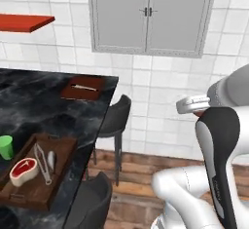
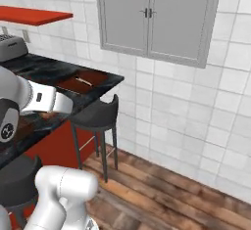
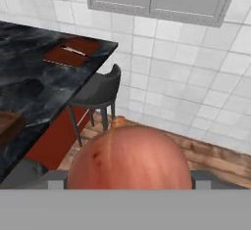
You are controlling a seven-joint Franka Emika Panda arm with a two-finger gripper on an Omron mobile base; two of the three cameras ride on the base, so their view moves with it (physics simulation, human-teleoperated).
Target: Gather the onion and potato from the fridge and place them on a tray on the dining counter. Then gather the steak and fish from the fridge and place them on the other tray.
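A white-tiled wall (image 1: 160,101) with a grey double-door cabinet (image 1: 148,13) is faced above a wooden floor (image 2: 162,195). The black marble table (image 1: 44,111) is seen at the left, with dark stools (image 1: 114,118) along its edge. A reddish-brown tray (image 1: 82,87) is set lengthwise near the table's far corner. An onion (image 3: 128,158) is held in the claw (image 3: 128,184), stem tip pointing away from the hand, clear of the table.

White tiled wall (image 2: 196,92), grey wall cabinet (image 1: 151,16), wooden floor (image 2: 162,195), dark stools (image 2: 95,116)
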